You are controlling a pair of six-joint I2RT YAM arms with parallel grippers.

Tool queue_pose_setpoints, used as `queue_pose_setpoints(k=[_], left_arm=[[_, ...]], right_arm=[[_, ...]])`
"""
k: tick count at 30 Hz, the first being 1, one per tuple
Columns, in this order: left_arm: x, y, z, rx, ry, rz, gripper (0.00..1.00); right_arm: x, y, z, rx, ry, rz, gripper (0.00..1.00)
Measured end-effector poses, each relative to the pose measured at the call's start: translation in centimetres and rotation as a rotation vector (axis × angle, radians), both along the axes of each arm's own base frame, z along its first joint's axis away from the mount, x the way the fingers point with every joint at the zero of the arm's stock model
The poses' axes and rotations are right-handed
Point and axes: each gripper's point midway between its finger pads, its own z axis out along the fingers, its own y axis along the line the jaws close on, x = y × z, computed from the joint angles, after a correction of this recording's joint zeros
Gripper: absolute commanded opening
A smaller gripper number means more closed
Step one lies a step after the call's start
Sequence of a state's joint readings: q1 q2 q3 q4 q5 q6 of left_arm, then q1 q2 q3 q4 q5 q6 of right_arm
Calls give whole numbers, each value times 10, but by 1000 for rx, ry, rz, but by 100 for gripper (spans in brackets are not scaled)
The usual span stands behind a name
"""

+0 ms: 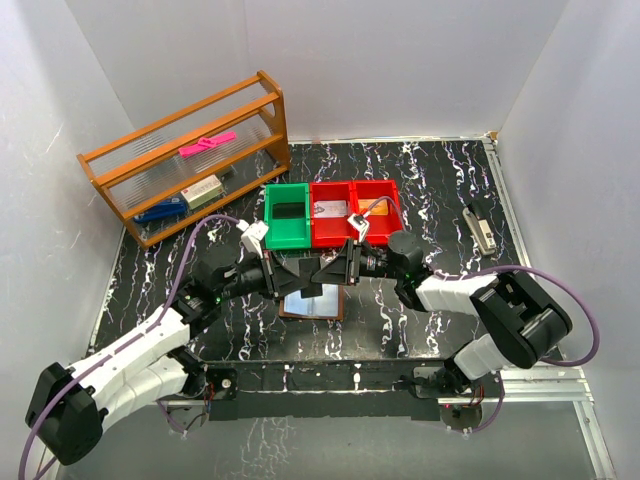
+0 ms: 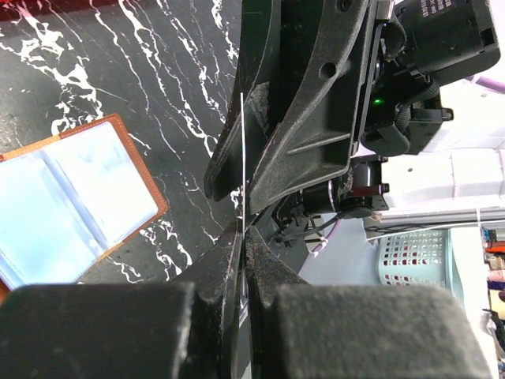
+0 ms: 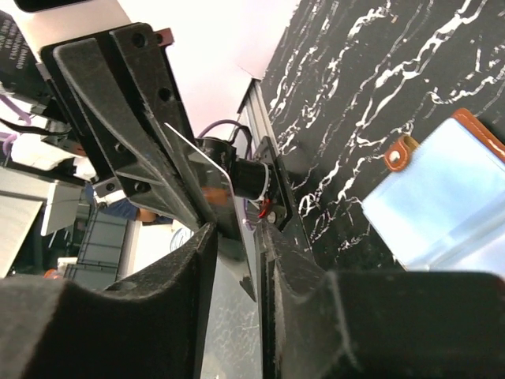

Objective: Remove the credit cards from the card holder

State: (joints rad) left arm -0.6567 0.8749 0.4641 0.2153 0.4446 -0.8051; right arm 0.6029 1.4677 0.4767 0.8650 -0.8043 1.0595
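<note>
Top: left gripper (image 1: 308, 271) and right gripper (image 1: 330, 268) meet tip to tip just above the open card holder (image 1: 312, 304) on the table. Left wrist: left fingers pinch a credit card (image 2: 243, 142), seen edge-on. Right wrist: right fingers straddle the card, can't tell if clamped. Confirm the right grip is square before the left releases.
</note>
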Motion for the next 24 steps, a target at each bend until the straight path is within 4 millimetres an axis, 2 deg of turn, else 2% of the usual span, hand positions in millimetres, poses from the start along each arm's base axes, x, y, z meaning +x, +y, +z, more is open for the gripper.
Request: queue_pose_setpoints(k=[4,6,7,8,10,11,13,14,16,19,24], left_arm=[[0,-1,2,-9,-4,-2,0],[1,1,1,-2,-2,8,0],[2,2,0,3,1,15,3],[3,3,-1,6,3,19,15],[4,4,-1,21,-1,27,55],[4,6,-3,38,-3,29,68],[6,10,-6,87,0,46,88],[8,14,-7,118,3,64,94],[15,24,-9,187,9,123,98],[31,51,-13,318,37,282,99],[40,104,-42,574,135,506,99]], right_arm=[[-1,1,9,31,-21,10,1],[-1,0,11,39,-28,14,0],[-1,0,13,44,-32,16,0],[-2,1,14,48,-37,18,0],[-2,1,15,51,-39,19,0],[-2,1,16,53,-48,16,0],[-2,1,16,42,-63,7,0],[0,1,16,26,-69,-5,0],[10,2,16,-20,-96,-44,0],[42,7,25,-125,-174,-152,0],[100,15,51,-334,-370,-328,0]])
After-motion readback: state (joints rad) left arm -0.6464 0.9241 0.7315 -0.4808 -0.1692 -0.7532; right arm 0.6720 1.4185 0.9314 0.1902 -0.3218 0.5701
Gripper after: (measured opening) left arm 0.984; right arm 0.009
